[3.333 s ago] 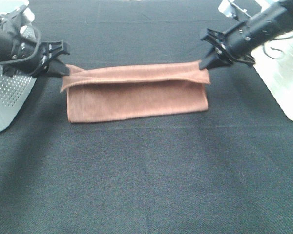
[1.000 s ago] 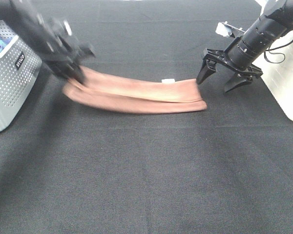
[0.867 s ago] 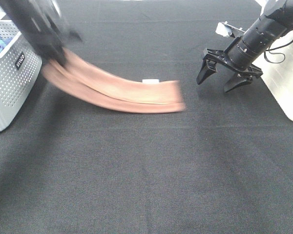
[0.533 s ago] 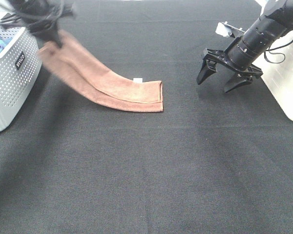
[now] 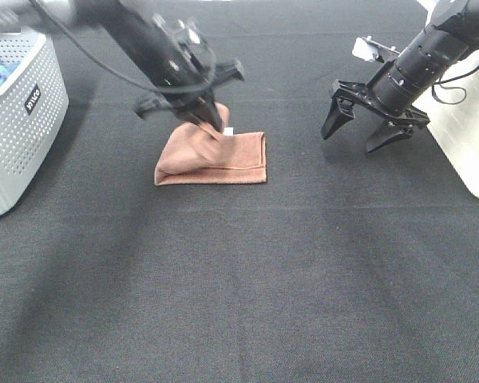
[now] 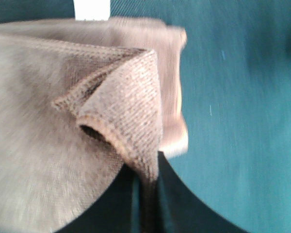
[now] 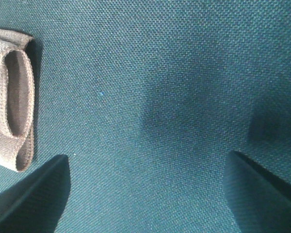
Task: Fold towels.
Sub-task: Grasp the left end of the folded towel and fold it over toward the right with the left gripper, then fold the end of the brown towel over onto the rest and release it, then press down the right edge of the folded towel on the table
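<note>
White basket (image 5: 24,136) stands far left on the bench (image 5: 247,287); my left hand (image 5: 214,130) pinches a raised corner of the folded towel (image 5: 231,159) mid-bench; my right hand (image 5: 353,137) gapes empty nearby.

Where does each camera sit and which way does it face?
Exterior high: mounted high, looking down on the black table; both arms show, left gripper pinching the towel, right gripper open.
Left wrist: on the left arm, looking along its fingers at the pinched towel corner.
Right wrist: on the right arm, facing the table; its spread fingers show.
Shared: all three show the towel.
</note>
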